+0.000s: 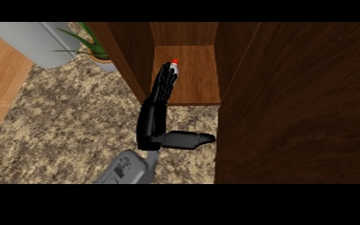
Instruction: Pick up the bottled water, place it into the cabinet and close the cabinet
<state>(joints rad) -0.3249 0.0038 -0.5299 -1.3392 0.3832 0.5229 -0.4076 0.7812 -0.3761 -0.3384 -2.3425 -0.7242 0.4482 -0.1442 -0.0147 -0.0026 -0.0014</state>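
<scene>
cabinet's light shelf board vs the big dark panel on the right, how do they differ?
Colour: the light orange-brown wooden shelf board is much paler than the big dark brown wooden panel.
Extent: the shelf board shows as a small patch; the panel fills the view's right side, top to bottom.
Occupancy: the black left hand stretches straight fingers over the shelf board, not over the panel.
Both show wood grain.

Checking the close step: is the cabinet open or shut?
Open. Its door stands swung out at the right, the inner shelf shows, and the left hand extends inside with straight fingers.
</scene>
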